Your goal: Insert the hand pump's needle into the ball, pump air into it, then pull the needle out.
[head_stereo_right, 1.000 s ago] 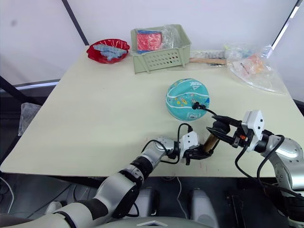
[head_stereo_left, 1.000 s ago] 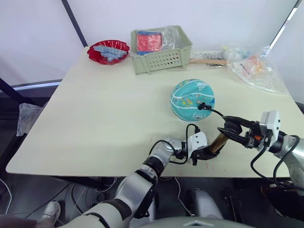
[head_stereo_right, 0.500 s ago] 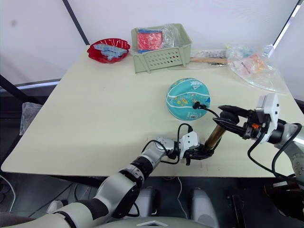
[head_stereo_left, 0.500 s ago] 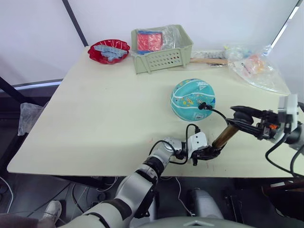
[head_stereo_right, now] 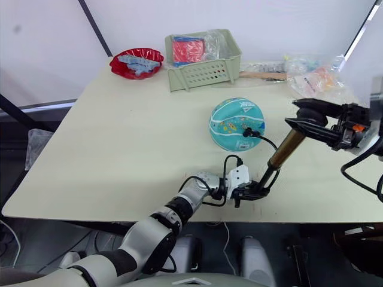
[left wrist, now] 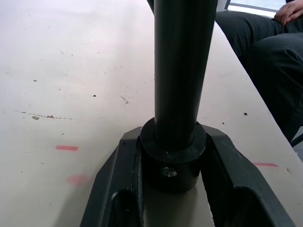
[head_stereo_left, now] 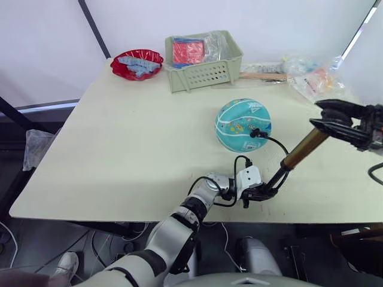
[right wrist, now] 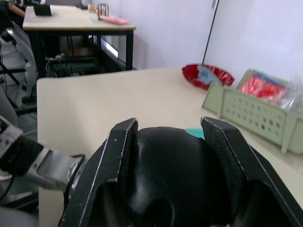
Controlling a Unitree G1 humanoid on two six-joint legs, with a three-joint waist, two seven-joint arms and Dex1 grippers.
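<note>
Two grippers engage one hand pump (head_stereo_left: 303, 147), one at each end. The left gripper (head_stereo_left: 263, 192) rests low on the table (head_stereo_left: 119, 143) near its front edge, fingers (left wrist: 118, 189) clamped on either side of the pump's black end cap (left wrist: 173, 158) (the dark shaft rises straight up out of this collar in the left wrist view). From that gripper the pump slants upward and to the right: a thin dark section first, then the bronze-gold cylinder. At the upper end, the right gripper (head_stereo_right: 311, 116) holds the black handle (right wrist: 175, 170) squeezed between its two fingers (right wrist: 118, 156), raised well above the table.

One ball (head_stereo_left: 243, 125), teal with cartoon prints, sits on the table beyond the left gripper and to the left of the right gripper. One thin black hose (head_stereo_left: 272, 141) runs from the pump to the ball's right side, where one small black fitting (head_stereo_left: 254, 133) meets the surface; the needle itself is too small to make out.

Far beyond the left gripper stand one red bowl (head_stereo_left: 136, 63) and one green basket (head_stereo_left: 203, 63). One heap of clear plastic bags (head_stereo_left: 311, 81) lies beyond the right gripper.
</note>
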